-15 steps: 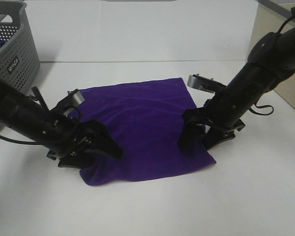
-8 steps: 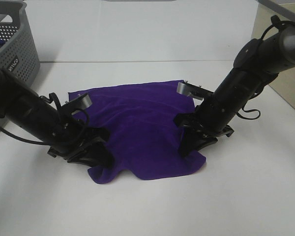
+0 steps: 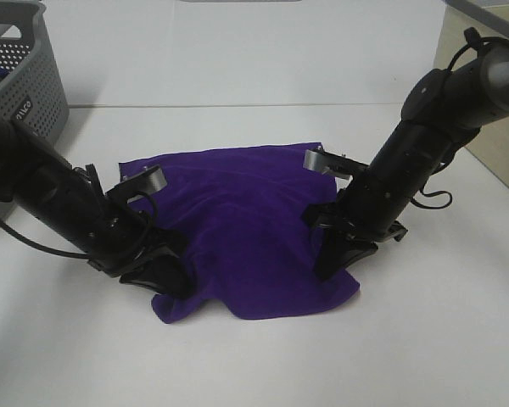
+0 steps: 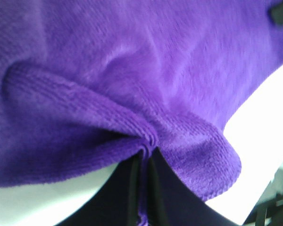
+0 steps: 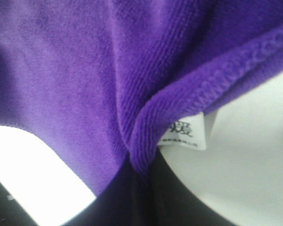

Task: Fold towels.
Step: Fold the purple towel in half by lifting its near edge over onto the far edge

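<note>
A deep purple towel [image 3: 237, 229] lies spread on the white table, its near edge bunched. My left gripper [image 3: 171, 275] is shut on the towel's near left corner; in the left wrist view the cloth [image 4: 132, 108] is pinched between the dark fingers [image 4: 132, 188]. My right gripper [image 3: 332, 254] is shut on the near right edge; in the right wrist view the hem [image 5: 179, 103] folds into the jaws next to a small white tag [image 5: 183, 134].
A grey perforated basket [image 3: 21, 85] stands at the far left of the table. The white table [image 3: 263, 356] runs on in front of the towel and behind it.
Both grippers have closed on the towel's near corners but not yet lifted them; the near edge now sags between them.
</note>
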Available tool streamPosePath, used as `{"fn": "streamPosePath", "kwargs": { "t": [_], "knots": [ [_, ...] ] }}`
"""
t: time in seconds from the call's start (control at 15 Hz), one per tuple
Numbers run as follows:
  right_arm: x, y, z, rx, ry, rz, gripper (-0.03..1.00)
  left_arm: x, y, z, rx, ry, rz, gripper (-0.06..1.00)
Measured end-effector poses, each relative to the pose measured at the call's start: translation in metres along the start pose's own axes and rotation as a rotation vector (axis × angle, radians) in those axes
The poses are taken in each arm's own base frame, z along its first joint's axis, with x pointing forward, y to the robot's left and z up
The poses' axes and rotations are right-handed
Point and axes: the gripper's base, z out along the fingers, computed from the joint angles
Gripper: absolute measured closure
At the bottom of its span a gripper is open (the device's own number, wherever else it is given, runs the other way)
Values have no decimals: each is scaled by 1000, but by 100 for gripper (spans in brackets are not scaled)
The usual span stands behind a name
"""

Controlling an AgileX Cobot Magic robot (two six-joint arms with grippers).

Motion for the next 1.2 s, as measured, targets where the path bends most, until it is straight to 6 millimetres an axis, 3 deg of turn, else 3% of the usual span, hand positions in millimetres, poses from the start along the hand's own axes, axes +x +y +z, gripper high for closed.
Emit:
{"fn": "streamPosePath", "kwargs": {
  "t": [0.27, 0.4, 0.47, 0.6, 0.67, 0.87, 1.2],
  "knots": [
    [-2, 18, -34, 28, -104, -42, 94, 1, -3, -17, -85, 63, 149, 94],
    [-3, 28, -48, 6, -150, -8, 94, -3, -16, -45, -165, 14, 172, 94],
    [-3, 28, -48, 6, -150, -8, 94, -3, -16, -45, -165, 14, 172, 94],
    [-12, 33, -57, -1, -184, -7, 94, -9, -27, -65, -207, -73, 168, 94],
    [-30, 40, -76, 15, -270, -32, 94, -23, -34, -79, -240, -173, 151, 94],
    [-64, 43, -96, 60, -364, -38, 94, -50, -39, -95, -286, -323, 159, 94],
    [-120, 31, -87, 71, -404, -20, 94, -78, -21, -121, -386, -540, 109, 94]
  ]
}}
